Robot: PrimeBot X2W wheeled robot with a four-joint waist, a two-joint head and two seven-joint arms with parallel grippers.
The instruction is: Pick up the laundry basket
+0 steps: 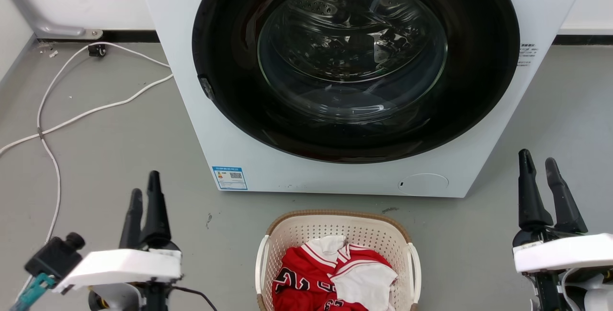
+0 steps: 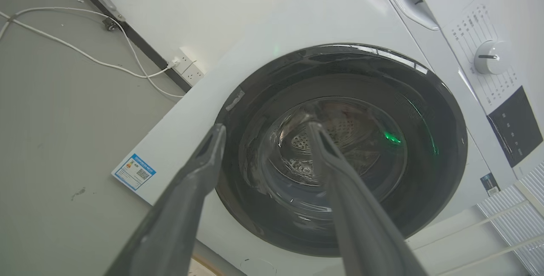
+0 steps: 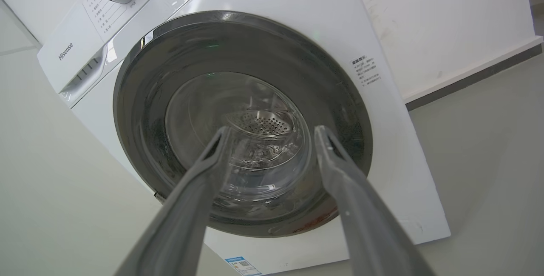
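Left end effector [image 1: 145,182], right end effector [image 1: 538,157] (seemingly spread); laundry basket [image 1: 306,234] between, apart.

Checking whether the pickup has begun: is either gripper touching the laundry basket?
No, the left gripper and right gripper are off to either side of the laundry basket, with bare floor between.

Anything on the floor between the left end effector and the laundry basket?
In the head view, nothing but bare grey floor with a small dark scuff separates the left end effector from the laundry basket.
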